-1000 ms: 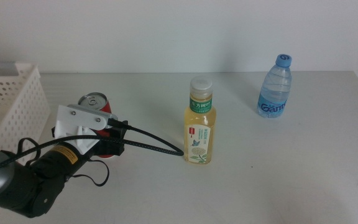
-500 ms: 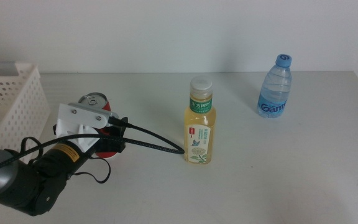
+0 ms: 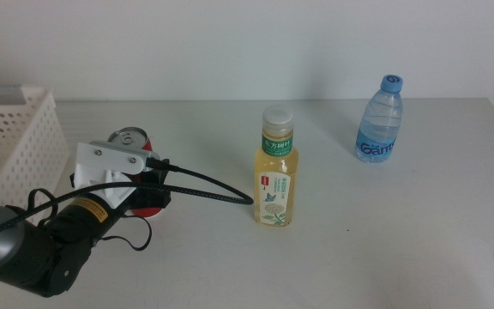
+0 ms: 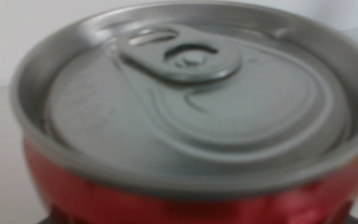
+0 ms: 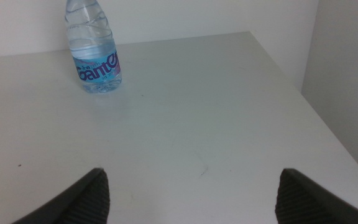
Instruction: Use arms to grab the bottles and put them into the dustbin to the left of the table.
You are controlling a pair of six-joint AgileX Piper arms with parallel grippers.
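the left gripper (image 3: 148,184) is sitting right at the red can (image 3: 135,172), with the white bracket and black cable of the left arm (image 3: 37,249) covering most of the can's body in the middle view. in the left wrist view the can (image 4: 191,124) is filling the whole picture, its silver lid and pull tab very close to the lens, and the jaws themselves are not showing, so whether they are spread around the can or already pinching it cannot be told. the can is looking upright, and whether it is standing on the table (image 3: 384,249) or lifted off it is hidden by the bracket.

the dustbin (image 3: 20,142) is standing beside this gripper, on the side away from the other bottles, and nothing is visible inside it from here. the yellow tea bottle (image 3: 276,167) is standing upright near the gripper on its other side, apart from it, with the cable reaching toward its base. the water bottle (image 3: 378,120) is standing well beyond that.

the right gripper (image 5: 191,193) is waiting low over the table with its jaws spread wide and empty, the water bottle (image 5: 96,46) standing ahead of it and off to one side.

judging by this, the task is only beginning: no bottle is showing in the bin, the can is the one in hand, and the tea and water bottles are left untouched.
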